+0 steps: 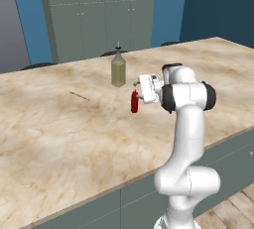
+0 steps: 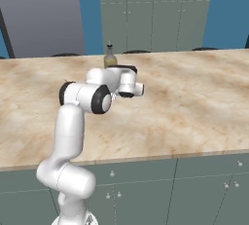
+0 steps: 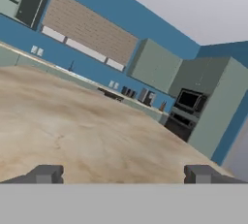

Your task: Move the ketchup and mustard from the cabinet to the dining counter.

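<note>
The ketchup (image 1: 134, 101) stands upright on the dining counter (image 1: 59, 134), at five o'clock of the olive-green bottle (image 1: 118, 69), while the gripper (image 3: 123, 173), jaws wide and empty, should lift away without toppling it.

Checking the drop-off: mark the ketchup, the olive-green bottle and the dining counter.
ketchup (image 1: 134, 102), left base view, on its red body.
olive-green bottle (image 1: 118, 72), left base view, on its glass body.
dining counter (image 1: 59, 134), left base view, on bare marble top.
</note>
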Controlling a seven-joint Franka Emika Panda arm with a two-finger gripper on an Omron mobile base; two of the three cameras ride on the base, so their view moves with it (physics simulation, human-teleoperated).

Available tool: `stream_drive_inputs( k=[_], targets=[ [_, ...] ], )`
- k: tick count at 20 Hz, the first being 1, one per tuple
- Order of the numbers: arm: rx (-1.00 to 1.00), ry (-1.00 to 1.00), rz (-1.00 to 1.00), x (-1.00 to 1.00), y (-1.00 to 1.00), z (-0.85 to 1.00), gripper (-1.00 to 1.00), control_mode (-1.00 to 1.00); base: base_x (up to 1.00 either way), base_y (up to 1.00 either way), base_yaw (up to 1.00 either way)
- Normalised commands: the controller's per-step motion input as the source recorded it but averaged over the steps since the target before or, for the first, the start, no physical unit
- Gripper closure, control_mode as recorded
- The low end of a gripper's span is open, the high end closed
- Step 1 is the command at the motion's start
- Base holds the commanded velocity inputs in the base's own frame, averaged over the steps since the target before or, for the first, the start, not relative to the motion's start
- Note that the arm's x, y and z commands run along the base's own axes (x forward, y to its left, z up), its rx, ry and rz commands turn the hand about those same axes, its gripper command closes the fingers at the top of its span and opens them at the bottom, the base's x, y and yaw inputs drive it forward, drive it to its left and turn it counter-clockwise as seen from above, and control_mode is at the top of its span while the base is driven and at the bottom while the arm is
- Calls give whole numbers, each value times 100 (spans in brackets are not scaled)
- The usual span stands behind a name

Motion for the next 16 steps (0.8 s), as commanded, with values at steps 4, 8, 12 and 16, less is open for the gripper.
stream_drive_inputs(
  k=[4, 8, 12, 16],
  targets=[
    [0, -10, 0, -55, 0, 96, -100, -100, 0, 0, 0],
    [0, -5, 0, -94, 0, 100, -100, -100, 0, 0, 0],
    [-3, -1, -9, -100, 8, 100, -100, -100, 0, 0, 0],
    [-8, 4, -19, -100, 29, 100, -100, -100, 0, 0, 0]
  ],
)
